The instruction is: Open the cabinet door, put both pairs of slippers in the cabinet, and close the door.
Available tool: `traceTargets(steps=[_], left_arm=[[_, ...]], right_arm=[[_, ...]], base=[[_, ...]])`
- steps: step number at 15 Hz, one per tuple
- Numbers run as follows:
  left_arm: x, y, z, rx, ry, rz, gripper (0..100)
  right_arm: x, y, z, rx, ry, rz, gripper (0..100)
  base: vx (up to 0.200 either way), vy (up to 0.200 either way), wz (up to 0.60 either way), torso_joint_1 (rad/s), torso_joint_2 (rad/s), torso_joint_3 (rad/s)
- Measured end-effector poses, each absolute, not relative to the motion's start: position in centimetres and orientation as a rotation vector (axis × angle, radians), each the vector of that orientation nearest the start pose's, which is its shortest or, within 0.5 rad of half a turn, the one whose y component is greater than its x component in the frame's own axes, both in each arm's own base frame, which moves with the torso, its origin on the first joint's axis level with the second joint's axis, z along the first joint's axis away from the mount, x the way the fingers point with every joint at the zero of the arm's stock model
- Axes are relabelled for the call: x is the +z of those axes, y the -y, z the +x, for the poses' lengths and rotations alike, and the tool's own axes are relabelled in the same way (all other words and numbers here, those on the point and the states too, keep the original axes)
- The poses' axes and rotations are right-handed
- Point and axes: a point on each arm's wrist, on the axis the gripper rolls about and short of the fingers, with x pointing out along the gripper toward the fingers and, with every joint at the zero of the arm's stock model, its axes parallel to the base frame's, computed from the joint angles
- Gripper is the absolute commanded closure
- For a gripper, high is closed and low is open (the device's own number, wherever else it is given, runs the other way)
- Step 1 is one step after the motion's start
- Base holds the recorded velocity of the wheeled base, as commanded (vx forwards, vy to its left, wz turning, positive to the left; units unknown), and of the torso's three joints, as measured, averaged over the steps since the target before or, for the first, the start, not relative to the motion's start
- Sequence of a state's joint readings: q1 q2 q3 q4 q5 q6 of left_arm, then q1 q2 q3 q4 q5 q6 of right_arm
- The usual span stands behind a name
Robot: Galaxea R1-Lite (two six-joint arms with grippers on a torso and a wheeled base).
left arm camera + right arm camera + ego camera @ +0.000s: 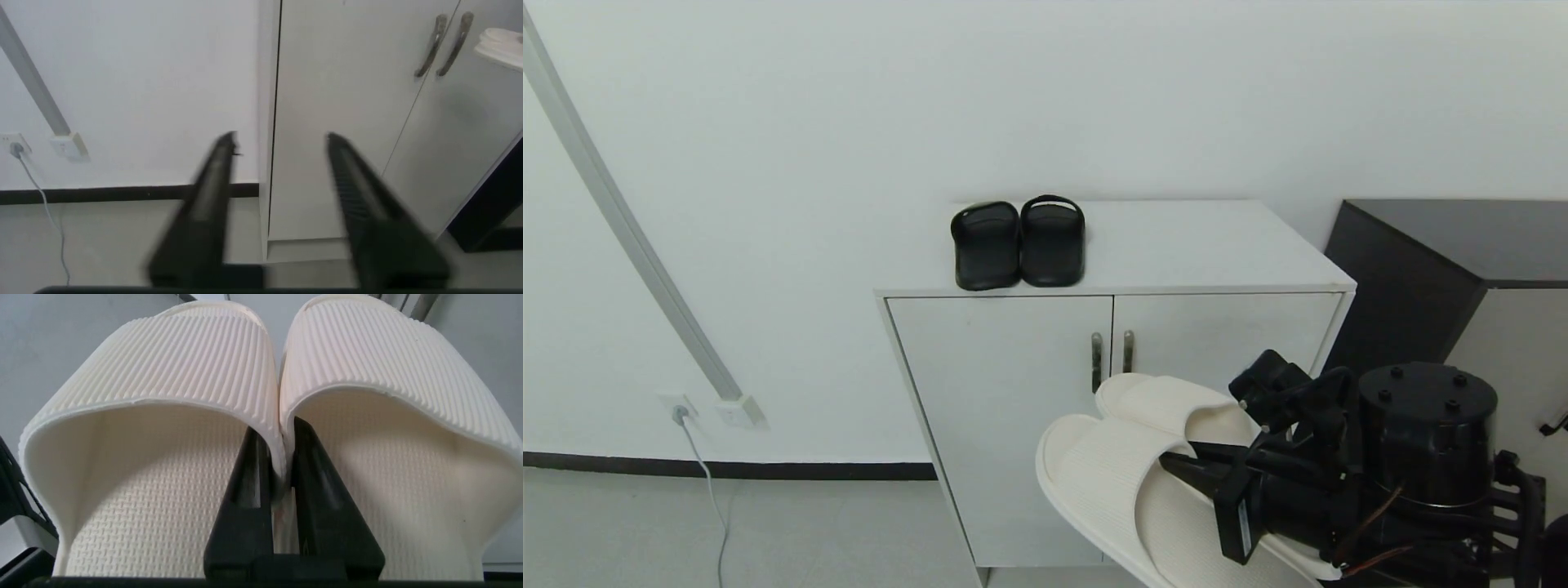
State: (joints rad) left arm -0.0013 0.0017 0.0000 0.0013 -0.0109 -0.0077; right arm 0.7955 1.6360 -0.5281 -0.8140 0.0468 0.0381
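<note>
White wall [1094, 98], grey floor [621, 531], wall socket [678, 407] low at left. White cabinet [996, 425] with both doors shut, black slippers [1018, 242] side by side on its top. Cream slippers [1127, 482] held off the floor before the doors, adjoining straps pinched together in right gripper [280, 449]. Left gripper [280, 147] spread, holding nothing, facing cabinet's left edge.

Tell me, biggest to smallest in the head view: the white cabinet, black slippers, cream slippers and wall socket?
1. white cabinet
2. cream slippers, though they are nearest the camera, so their true size against the black pair is unsure
3. black slippers
4. wall socket
</note>
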Motion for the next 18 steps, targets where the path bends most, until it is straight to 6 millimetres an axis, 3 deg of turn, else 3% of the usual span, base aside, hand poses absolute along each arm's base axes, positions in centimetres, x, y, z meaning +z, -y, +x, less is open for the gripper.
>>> traceTargets(steps=[10, 18], left_arm=[[7.55, 0.02, -2.27, -0.012, -0.002, -0.002, 0], [7.54, 0.02, -2.27, -0.011, -0.003, -0.002, 0]], right_arm=[[14.25, -18.68, 17.97, 0.834, -0.315, -0.082, 100], [14.30, -18.66, 17.71, 0.845, -0.281, -0.067, 100]], base=[[0.000, 0.000, 0.00, -0.148, 0.48, 0.332], [0.000, 0.000, 0.00, -0.052, 0.43, 0.371]])
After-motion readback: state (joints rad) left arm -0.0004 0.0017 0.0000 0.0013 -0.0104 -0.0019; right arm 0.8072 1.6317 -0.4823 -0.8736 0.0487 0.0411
